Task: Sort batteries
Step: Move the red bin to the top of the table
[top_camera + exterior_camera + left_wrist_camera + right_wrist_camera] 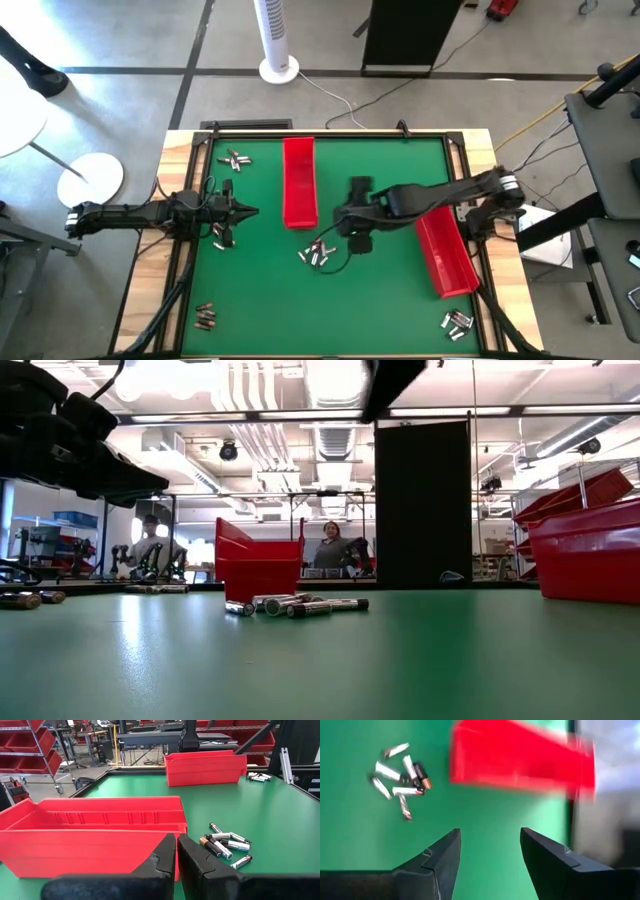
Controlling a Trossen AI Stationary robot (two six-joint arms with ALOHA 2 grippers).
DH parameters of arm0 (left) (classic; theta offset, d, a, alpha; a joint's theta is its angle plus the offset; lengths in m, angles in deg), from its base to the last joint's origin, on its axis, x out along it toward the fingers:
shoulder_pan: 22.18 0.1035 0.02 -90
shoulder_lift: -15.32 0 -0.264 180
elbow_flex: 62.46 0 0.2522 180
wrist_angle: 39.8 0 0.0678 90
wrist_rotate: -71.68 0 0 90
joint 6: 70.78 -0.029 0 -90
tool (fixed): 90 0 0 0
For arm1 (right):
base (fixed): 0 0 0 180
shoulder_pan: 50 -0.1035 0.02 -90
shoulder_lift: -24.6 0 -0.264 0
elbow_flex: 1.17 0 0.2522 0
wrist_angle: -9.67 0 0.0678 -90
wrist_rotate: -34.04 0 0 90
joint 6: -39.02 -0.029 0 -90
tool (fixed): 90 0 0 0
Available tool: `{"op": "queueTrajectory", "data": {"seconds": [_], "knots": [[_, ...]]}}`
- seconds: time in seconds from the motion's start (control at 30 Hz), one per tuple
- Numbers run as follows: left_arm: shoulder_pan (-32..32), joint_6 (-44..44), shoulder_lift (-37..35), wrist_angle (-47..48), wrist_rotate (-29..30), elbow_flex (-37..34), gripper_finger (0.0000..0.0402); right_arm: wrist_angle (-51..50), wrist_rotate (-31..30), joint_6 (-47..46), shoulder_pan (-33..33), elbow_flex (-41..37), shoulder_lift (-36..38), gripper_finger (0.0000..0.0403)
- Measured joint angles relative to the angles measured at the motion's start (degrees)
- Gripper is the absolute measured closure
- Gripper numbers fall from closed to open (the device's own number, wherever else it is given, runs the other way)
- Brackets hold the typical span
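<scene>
A loose pile of small batteries (318, 253) lies on the green table near its middle; it also shows as batteries (402, 782) and batteries (227, 844) in the wrist views. My right gripper (490, 865) hangs open above the table just right of this pile, also seen as my right gripper (356, 238), with nothing between its fingers. A long red tray (299, 182) lies in the middle toward the far edge, and a second red tray (447, 250) lies at the right. My left gripper (177, 855) waits shut at the table's left, empty.
More small heaps of batteries lie at the far left (236, 159), near left (205, 317), near right (457, 322) and under my left arm (222, 236). Bare green mat stretches along the near middle. People sit in the room beyond the far edge (330, 550).
</scene>
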Motion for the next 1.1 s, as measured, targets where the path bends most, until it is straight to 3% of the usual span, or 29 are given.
{"op": "queueTrajectory", "data": {"seconds": [0.13, 0.3, 0.7, 1.1], "knots": [[0.00, 0.00, 0.04, -0.01, 0.00, -0.02, 0.0402, -12.56, 0.08, -27.18, 0.00, -0.29, 3.61, 0.0204], [0.00, 0.00, 0.07, -0.06, 0.00, 0.00, 0.0402, -22.76, 4.22, -44.82, -0.09, -4.06, 6.96, 0.0204], [0.00, 0.00, 0.29, -0.23, 0.00, -0.01, 0.0402, -23.56, 19.73, -59.37, -0.26, -26.30, 13.75, 0.0204], [0.00, 0.00, 0.33, -0.19, 0.00, 0.00, 0.0402, -10.89, 25.44, -68.60, -0.37, -43.26, 25.60, 0.0204]]}}
